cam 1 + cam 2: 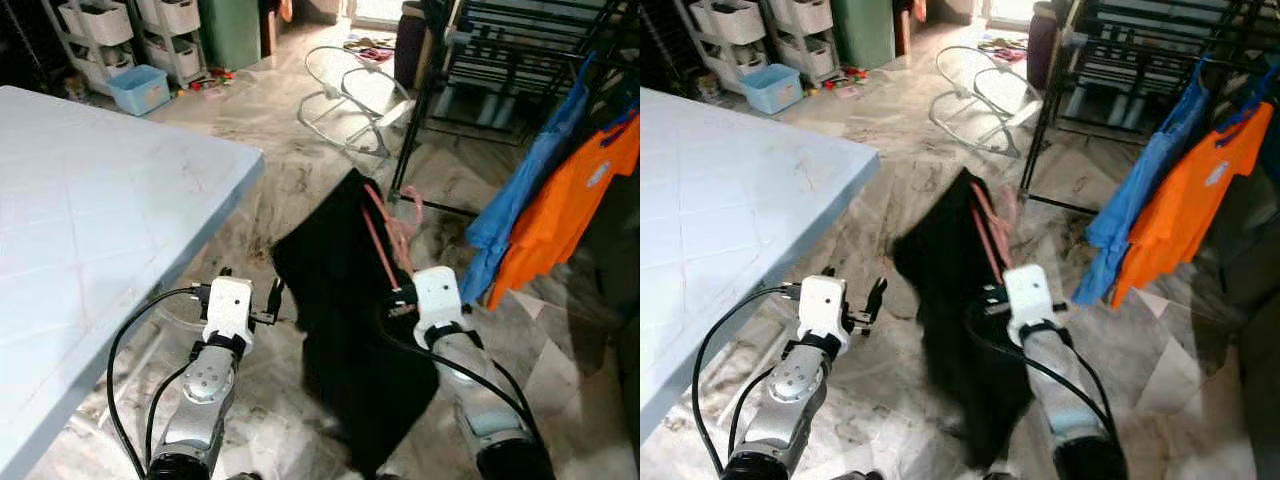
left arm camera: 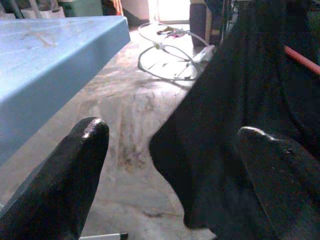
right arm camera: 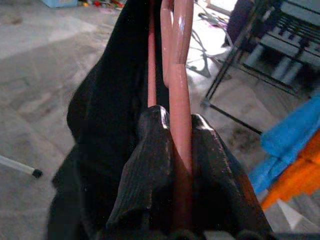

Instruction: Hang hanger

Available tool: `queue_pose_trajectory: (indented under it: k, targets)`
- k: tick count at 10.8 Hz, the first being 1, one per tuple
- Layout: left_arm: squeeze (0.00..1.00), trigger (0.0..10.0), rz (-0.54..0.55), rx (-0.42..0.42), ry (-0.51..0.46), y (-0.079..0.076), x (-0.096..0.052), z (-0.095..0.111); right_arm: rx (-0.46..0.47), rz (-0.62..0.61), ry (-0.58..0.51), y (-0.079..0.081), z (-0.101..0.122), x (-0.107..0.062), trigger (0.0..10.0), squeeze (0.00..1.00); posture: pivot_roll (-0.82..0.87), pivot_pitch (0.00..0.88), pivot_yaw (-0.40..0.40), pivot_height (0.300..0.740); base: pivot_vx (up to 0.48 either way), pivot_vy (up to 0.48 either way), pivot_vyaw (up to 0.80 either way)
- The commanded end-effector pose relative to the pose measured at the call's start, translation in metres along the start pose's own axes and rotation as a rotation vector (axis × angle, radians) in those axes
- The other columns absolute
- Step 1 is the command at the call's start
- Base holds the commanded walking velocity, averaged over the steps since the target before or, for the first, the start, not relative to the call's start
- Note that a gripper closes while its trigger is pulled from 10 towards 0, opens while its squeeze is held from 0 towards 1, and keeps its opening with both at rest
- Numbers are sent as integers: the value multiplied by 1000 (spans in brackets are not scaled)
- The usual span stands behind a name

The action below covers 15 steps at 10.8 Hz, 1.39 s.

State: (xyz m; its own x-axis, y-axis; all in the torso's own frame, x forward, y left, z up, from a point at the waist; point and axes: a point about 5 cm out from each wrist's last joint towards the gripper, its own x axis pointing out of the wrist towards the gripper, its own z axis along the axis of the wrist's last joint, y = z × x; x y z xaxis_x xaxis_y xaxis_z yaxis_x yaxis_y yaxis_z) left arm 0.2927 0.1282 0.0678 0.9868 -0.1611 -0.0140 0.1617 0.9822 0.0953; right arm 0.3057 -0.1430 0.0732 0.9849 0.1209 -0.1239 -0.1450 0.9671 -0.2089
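A pink hanger point(image 1: 385, 235) carries a black garment point(image 1: 350, 330) that hangs down over the floor in front of me. My right gripper point(image 3: 175, 135) is shut on the hanger's pink stem, with both fingers point(image 3: 150, 150) pressed against it. My left gripper point(image 2: 170, 150) stands open beside the garment's left edge, with nothing between its fingers point(image 2: 75, 160). A dark clothes rack point(image 1: 430, 90) stands ahead to the right, and a blue garment point(image 1: 525, 190) and an orange shirt point(image 1: 570, 210) hang there.
A light blue table point(image 1: 90, 230) lies close on my left. A white wire bouncer frame point(image 1: 355, 95) sits on the marble floor ahead. Storage drawers point(image 1: 110, 30) and a blue bin point(image 1: 140, 88) stand at the far left.
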Motion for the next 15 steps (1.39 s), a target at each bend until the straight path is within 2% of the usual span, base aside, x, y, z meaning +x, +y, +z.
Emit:
queue_pose_trajectory:
  k: [1,3,8,11,14,15]
  targets:
    - [0,10000,-20,-11,-18,-5,4,6,8,-28,-75,-5,14,0,10000,0,-132,124,23,740,0,0,0]
    - [0,10000,-44,-27,-38,-8,6,12,15,-35,-76,-3,14,-3,10000,0,-140,146,33,740,0,-257,0]
    - [0,10000,-62,-21,-10,-8,-3,6,20,-39,-52,-2,8,-9,10000,0,-132,174,37,740,0,-282,0]
    - [0,10000,-58,-12,-1,-6,-4,5,15,-42,-40,-5,7,-9,10000,0,-133,175,34,740,0,0,0]
    - [0,10000,-14,-48,40,-2,-4,1,40,-48,-24,-6,5,-9,10000,0,-136,170,28,740,0,0,0]
    - [0,10000,-15,-80,46,0,-3,1,61,-49,-10,-6,3,-9,10000,0,-136,169,25,740,0,0,-800]
